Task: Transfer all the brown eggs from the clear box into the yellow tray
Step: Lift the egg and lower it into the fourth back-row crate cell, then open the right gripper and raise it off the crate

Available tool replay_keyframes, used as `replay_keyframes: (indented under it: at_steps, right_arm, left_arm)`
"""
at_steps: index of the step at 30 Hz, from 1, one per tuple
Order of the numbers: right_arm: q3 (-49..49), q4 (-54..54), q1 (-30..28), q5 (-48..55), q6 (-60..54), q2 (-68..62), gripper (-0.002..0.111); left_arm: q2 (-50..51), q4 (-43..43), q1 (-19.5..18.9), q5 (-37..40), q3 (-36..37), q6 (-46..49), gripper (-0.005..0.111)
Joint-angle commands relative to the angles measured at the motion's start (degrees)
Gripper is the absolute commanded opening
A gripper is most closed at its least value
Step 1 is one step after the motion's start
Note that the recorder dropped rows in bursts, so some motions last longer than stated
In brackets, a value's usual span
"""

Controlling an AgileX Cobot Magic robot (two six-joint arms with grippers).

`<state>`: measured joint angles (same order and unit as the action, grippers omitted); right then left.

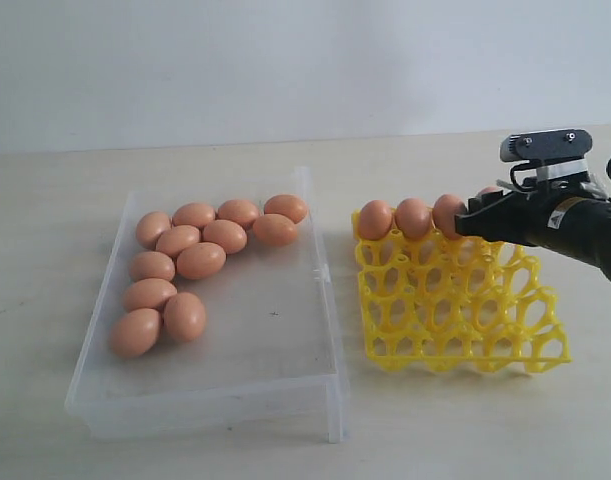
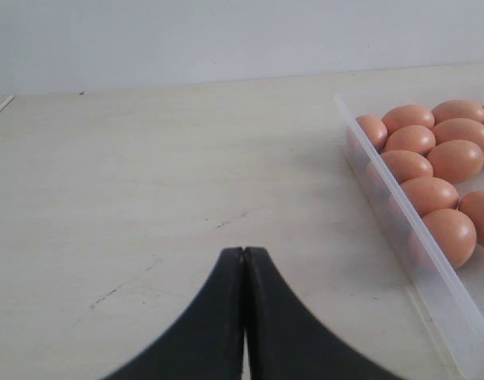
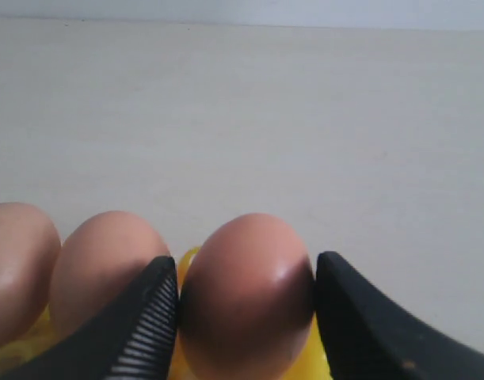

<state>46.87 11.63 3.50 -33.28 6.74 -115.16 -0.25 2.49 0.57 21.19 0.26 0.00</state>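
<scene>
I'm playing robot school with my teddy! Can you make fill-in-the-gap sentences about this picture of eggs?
1. The large clear plastic box holds ____ smooth orange-brown eggs.
2. The left tool is empty and ____ (open or shut).
3. The right tool grips one ____ at the bright yellow plastic lattice tray.
Missing words: twelve; shut; egg.
</scene>
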Motion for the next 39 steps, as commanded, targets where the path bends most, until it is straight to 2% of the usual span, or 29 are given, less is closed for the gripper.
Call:
replay_keyframes:
  at_steps: [1,4,9,11,13,22,25,27,33,39]
  right_arm:
    - [0.4,0.9,-0.3,-0.9,-2.7,-0.8,0.002]
    - [0.4,1.0,-0.3,-0.9,-2.7,-0.8,0.012]
    - [0.4,0.9,-0.3,-0.3,-4.0,-0.8,0.047]
    - [0.4,0.7,-0.3,0.6,-4.2,-0.8,0.056]
    - [0.4,0.6,-0.3,1.3,-4.2,-0.7,0.059]
    - [-1.0,0.7,-1.0,7.2,-5.2,9.0,0.060]
    - [-1.1,0.8,-0.6,13.0,-5.1,15.6,0.059]
    - [-0.7,1.9,1.6,17.8,-3.7,20.7,0.053]
    - [7.4,-0.3,12.7,35.5,-3.8,27.7,0.000]
    - [18.3,-6.6,25.3,48.2,-3.9,24.3,0.000]
  left_arm:
    - [0.2,0.2,-0.2,-0.2,-0.3,0.0,0.000]
    - [0.2,0.2,-0.2,-0.2,-0.3,0.0,0.000]
    - [0.2,0.2,-0.2,-0.2,-0.3,0.0,0.000]
    - [0.2,0.2,-0.2,-0.2,-0.3,0.0,0.000]
    - [0.2,0.2,-0.2,-0.2,-0.3,0.0,0.000]
    - [0.2,0.2,-0.2,-0.2,-0.3,0.0,0.000]
    - [0.2,0.2,-0.2,-0.2,-0.3,0.0,0.000]
    - [0.2,0.2,-0.2,-0.2,-0.3,0.0,0.000]
    - [0.2,0.2,-0.2,-0.2,-0.3,0.0,0.000]
    - [0.2,0.2,-0.2,-0.2,-0.3,0.0,0.000]
